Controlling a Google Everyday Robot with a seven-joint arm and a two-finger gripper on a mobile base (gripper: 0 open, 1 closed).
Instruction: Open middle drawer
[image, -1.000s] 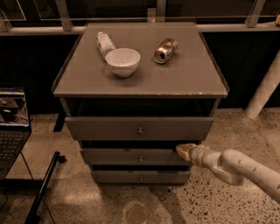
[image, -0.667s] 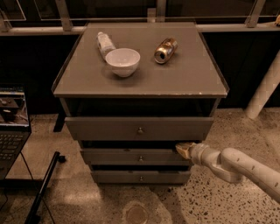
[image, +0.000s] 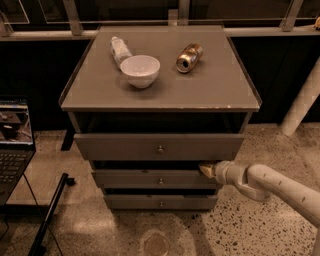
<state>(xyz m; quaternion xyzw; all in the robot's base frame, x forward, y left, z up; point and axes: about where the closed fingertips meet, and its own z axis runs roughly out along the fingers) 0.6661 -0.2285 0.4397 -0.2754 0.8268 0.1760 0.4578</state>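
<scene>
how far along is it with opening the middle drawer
Early on. Done: the gripper is against the top right edge of the middle drawer front, well right of its knob. In hand: it seems to be working at that edge rather than the knob. Left: nearly all the pull; the drawer shows none of its inside, only a dark gap above its front.

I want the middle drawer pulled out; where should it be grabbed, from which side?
Grip the small round knob at the centre of the middle drawer front, straight from the front; the rest is flat. The claw is at its upper right edge.
</scene>
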